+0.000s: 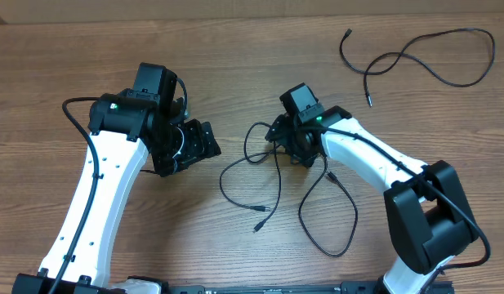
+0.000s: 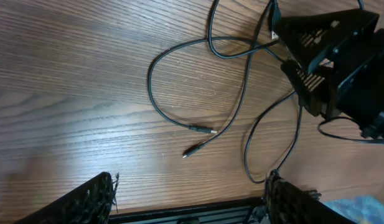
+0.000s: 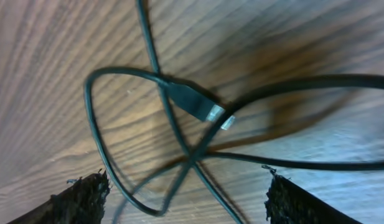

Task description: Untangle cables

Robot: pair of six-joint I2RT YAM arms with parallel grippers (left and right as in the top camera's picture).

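Observation:
Thin black cables lie crossed in a loose tangle point(image 1: 272, 184) at the table's middle; two plug ends point(image 1: 260, 211) point forward. They also show in the left wrist view point(image 2: 241, 93). One separate cable point(image 1: 423, 57) lies at the far right. My right gripper point(image 1: 296, 147) is open, low over the tangle; its view shows crossing cords point(image 3: 192, 158) and a plug point(image 3: 201, 109) between its fingers point(image 3: 185, 199). My left gripper point(image 1: 204, 143) is open and empty, left of the tangle, with bare wood between its fingers point(image 2: 188, 196).
The wooden table point(image 1: 113, 49) carries only the cables. The right arm's body point(image 2: 341, 68) stands at the right of the left wrist view. A black frame edge point(image 1: 260, 287) runs along the table's front.

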